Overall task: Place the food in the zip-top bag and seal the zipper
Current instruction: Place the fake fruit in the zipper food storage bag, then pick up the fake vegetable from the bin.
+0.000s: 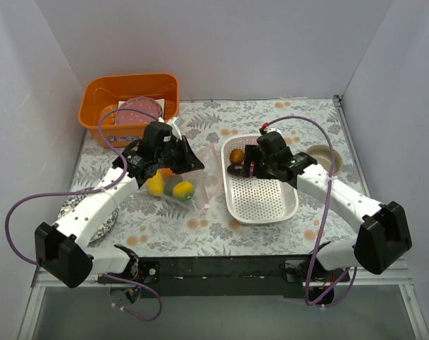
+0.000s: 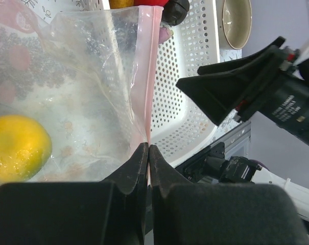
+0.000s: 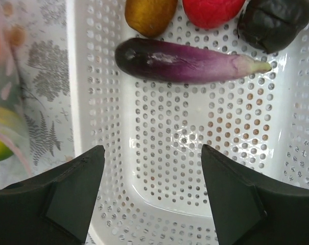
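Observation:
My left gripper (image 2: 148,147) is shut on the pink zipper (image 2: 150,76) at the mouth of the clear zip-top bag (image 2: 82,92), holding it up left of the basket. A yellow fruit (image 2: 16,145) lies inside the bag, and the top view shows a yellow piece (image 1: 155,185) and a yellow-green mango (image 1: 182,189) there. My right gripper (image 3: 152,153) hangs open over the white basket (image 3: 185,168), holding nothing. Beyond its fingers lie a purple eggplant (image 3: 185,60), an orange-brown piece (image 3: 150,14), a red apple (image 3: 210,10) and a dark piece (image 3: 274,23).
An orange bin (image 1: 129,88) with a pink speckled plate (image 1: 138,111) stands at the back left. A beige bowl (image 1: 320,157) sits right of the basket (image 1: 260,216). A patterned plate (image 1: 93,212) lies under the left arm. White walls enclose the floral table.

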You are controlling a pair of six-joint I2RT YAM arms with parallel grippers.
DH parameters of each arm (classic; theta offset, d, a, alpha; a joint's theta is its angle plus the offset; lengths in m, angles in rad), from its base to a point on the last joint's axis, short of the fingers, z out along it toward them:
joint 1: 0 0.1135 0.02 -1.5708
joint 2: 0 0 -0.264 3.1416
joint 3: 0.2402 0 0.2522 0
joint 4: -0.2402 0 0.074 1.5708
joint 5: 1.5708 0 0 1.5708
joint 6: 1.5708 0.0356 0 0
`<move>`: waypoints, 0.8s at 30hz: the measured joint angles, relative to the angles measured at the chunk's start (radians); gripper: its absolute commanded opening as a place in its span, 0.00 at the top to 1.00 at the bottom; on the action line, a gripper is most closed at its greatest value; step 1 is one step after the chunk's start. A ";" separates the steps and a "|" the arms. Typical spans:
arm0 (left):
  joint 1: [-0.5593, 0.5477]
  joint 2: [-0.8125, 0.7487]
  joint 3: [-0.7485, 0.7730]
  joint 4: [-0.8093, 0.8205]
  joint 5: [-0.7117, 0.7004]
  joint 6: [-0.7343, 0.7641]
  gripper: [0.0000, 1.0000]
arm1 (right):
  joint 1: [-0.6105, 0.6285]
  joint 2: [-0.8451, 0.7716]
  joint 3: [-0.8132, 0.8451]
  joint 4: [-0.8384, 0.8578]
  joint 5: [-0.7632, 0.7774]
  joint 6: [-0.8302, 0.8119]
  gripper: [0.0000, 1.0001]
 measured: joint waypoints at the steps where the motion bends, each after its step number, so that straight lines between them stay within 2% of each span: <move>1: 0.000 -0.001 0.000 0.000 0.000 0.000 1.00 | 0.000 0.018 0.000 -0.015 -0.004 -0.003 0.17; 10: 0.000 -0.013 -0.008 0.003 0.000 0.000 1.00 | -0.002 0.064 -0.011 -0.042 -0.039 -0.049 0.11; 11: 0.000 -0.013 -0.008 0.003 0.000 0.000 1.00 | -0.005 0.064 -0.011 -0.044 -0.048 -0.050 0.02; 16: 0.000 -0.013 -0.010 0.005 0.001 0.000 1.00 | -0.031 0.064 -0.012 -0.041 -0.097 -0.051 0.02; 24: 0.000 -0.014 -0.014 0.007 0.001 0.000 1.00 | -0.066 0.064 -0.013 -0.041 -0.082 -0.065 0.02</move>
